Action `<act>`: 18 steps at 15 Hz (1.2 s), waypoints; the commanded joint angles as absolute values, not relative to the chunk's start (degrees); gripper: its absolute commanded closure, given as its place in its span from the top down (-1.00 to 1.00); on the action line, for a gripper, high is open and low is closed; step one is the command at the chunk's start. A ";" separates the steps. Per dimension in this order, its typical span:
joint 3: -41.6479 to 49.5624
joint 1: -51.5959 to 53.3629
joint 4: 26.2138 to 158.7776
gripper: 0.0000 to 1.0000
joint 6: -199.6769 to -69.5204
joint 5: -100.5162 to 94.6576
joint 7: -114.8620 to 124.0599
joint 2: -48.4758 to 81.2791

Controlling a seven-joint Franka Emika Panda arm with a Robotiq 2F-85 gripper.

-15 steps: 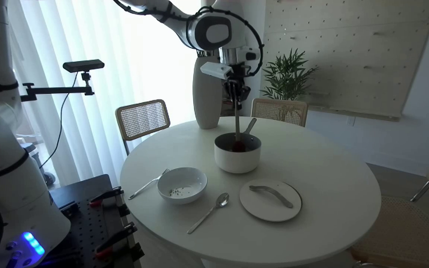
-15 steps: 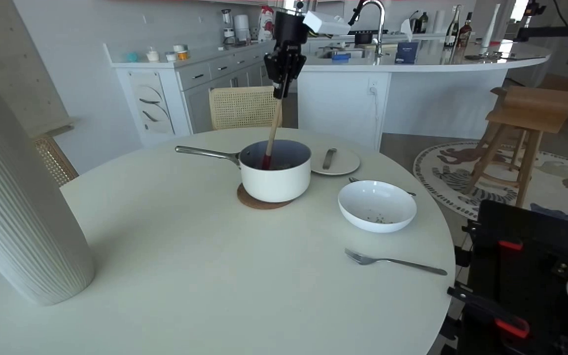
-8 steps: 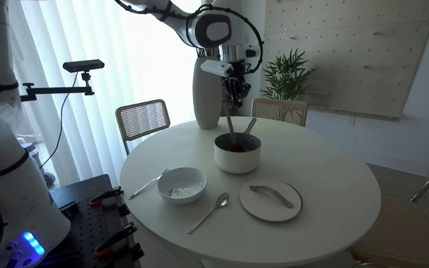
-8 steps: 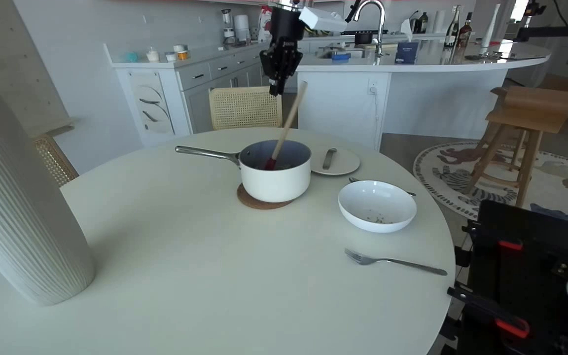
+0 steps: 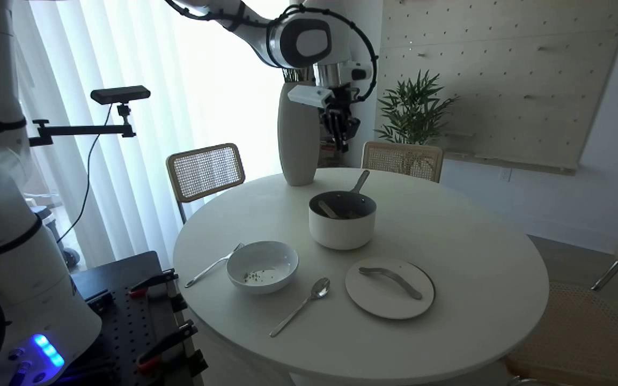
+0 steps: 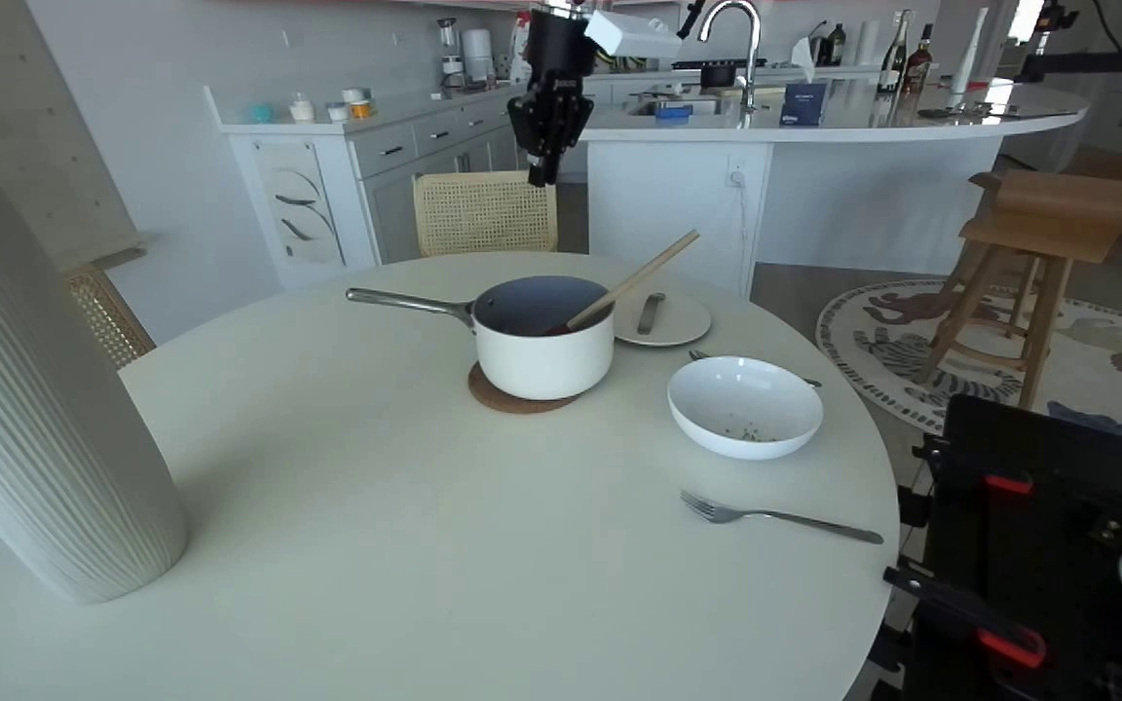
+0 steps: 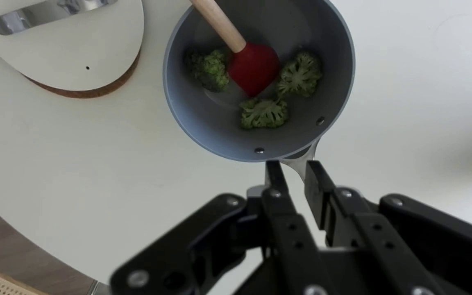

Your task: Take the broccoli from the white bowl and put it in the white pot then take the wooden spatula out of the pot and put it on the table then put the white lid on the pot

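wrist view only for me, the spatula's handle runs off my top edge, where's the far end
Observer: In an exterior view, the wooden-handled spatula has its far end up in the air, out past the rim of the saucepan.
Operator: ok, any food still to fetch
Observer: Both exterior views show only small dark specks inside the white bowl.
Operator: and what does the saucepan stand on
Observer: A round brown trivet shows beneath it in an exterior view.
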State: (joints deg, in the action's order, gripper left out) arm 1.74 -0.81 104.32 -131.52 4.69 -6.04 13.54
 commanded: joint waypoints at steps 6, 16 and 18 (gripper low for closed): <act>2.11 -1.57 103.38 0.66 -115.63 -1.90 -6.39 12.61; 1.94 -1.96 94.88 1.00 -93.81 -13.44 -17.63 18.52; 1.57 -1.75 93.15 1.00 -90.97 -14.92 -19.97 20.22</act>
State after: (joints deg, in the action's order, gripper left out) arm 2.43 -1.89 97.88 -96.26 -12.69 -16.52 16.87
